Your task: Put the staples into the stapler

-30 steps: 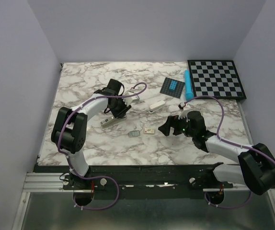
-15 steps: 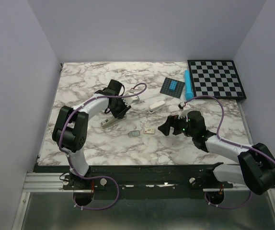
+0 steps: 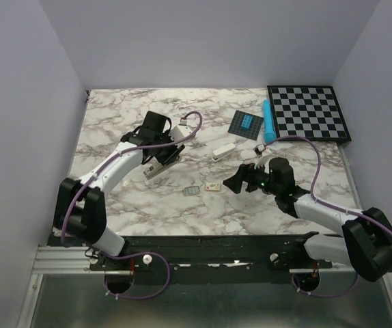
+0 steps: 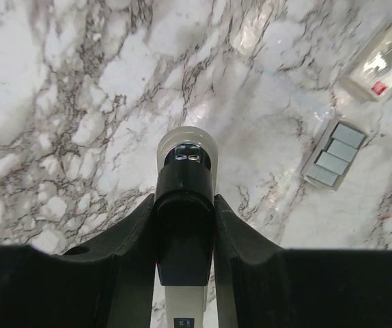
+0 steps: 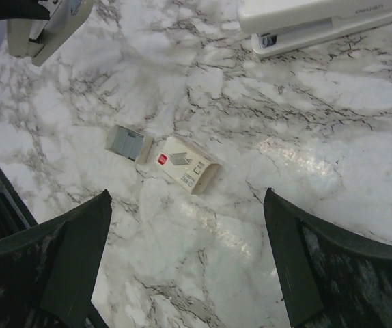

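The stapler (image 4: 186, 225) is a slim, light beige body. My left gripper (image 4: 186, 201) is shut on its sides. From above, the stapler (image 3: 154, 171) pokes out below the left gripper (image 3: 160, 158), left of centre. The staples are a small grey strip (image 3: 191, 191) (image 4: 332, 156) (image 5: 129, 142) lying beside their white box (image 3: 214, 186) (image 4: 380, 61) (image 5: 186, 162). My right gripper (image 3: 235, 183) (image 5: 187, 195) hangs wide open just right of the box, holding nothing. The held stapler (image 5: 42, 31) shows at the right wrist view's top left.
A white oblong block (image 3: 223, 150) (image 5: 312, 20) lies behind the box. At the back right are a checkerboard (image 3: 309, 113), a blue cylinder (image 3: 268, 121) and a dark square pad (image 3: 245, 123). Walls close the table's left, back and right sides.
The left arm has swung its elbow outward to the left and turned its wrist, lifting the gripped stapler higher. The right arm has barely moved.
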`<state>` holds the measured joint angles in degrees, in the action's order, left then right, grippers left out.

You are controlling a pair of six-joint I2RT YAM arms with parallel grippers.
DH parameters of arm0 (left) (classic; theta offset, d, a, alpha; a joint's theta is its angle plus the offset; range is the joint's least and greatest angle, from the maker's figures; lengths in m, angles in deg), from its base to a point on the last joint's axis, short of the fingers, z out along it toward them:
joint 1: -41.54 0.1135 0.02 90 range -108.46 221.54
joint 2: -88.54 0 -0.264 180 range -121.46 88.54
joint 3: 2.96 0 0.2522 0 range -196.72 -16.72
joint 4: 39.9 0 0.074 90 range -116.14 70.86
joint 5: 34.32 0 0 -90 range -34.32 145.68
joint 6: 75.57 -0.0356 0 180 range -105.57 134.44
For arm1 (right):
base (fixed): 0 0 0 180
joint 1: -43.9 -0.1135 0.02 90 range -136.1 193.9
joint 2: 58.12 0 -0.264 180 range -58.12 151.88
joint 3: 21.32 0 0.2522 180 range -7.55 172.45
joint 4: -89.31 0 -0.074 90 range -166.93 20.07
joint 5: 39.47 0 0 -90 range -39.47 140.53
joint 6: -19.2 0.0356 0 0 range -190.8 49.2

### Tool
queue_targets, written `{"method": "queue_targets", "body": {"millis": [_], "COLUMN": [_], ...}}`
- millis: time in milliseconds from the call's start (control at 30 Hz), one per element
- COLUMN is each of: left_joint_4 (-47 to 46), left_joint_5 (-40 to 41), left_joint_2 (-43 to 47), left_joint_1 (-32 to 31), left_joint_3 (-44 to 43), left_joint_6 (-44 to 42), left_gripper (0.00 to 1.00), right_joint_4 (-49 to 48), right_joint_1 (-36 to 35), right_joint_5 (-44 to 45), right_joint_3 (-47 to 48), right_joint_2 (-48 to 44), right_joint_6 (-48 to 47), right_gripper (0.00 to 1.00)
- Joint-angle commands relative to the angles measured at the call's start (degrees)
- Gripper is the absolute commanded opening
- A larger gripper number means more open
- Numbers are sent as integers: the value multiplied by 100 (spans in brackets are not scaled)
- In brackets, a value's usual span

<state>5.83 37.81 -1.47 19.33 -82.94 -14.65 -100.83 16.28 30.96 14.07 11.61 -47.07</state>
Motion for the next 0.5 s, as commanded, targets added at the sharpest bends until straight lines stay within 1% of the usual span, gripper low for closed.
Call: {"method": "queue_targets", "body": {"millis": [0,100,133,167,267,300,333,400,433,467], "left_joint_4": [-533,-937,-1268,-1437,-2140,-2325,-2692,-3010,-3160,-3327], "left_joint_5": [151,204,205,187,134,143,117,187,213,257], "left_joint_2": [1124,1634,1767,1890,2304,2470,2541,2664,2682,2691], "left_joint_1": [-396,-669,-853,-924,-1275,-1372,-1451,-1715,-1803,-2021], "left_joint_3": [266,574,688,898,1329,1435,1514,1681,1699,1700], "left_joint_6": [780,1473,1667,2034,2485,2773,2889,3258,3312,3347], "left_gripper": [0,0,0,0,0,0,0,0,0,0], "right_joint_4": [-88,-167,-150,-150,-124,-106,-123,-115,-89,-62], "right_joint_1": [37,19,11,2,-16,-16,-33,-42,-42,-51], "right_joint_5": [-240,-337,-319,-310,-336,-345,-345,-337,-284,-267], "right_joint_3": [219,272,333,359,465,483,491,509,509,509], "right_joint_2": [-372,-522,-627,-689,-882,-926,-979,-1111,-1172,-1225], "right_joint_6": [334,641,712,808,1054,1125,1186,1353,1397,1459], "right_gripper": [100,100,100,100,100,99,99,99,98,98]}}
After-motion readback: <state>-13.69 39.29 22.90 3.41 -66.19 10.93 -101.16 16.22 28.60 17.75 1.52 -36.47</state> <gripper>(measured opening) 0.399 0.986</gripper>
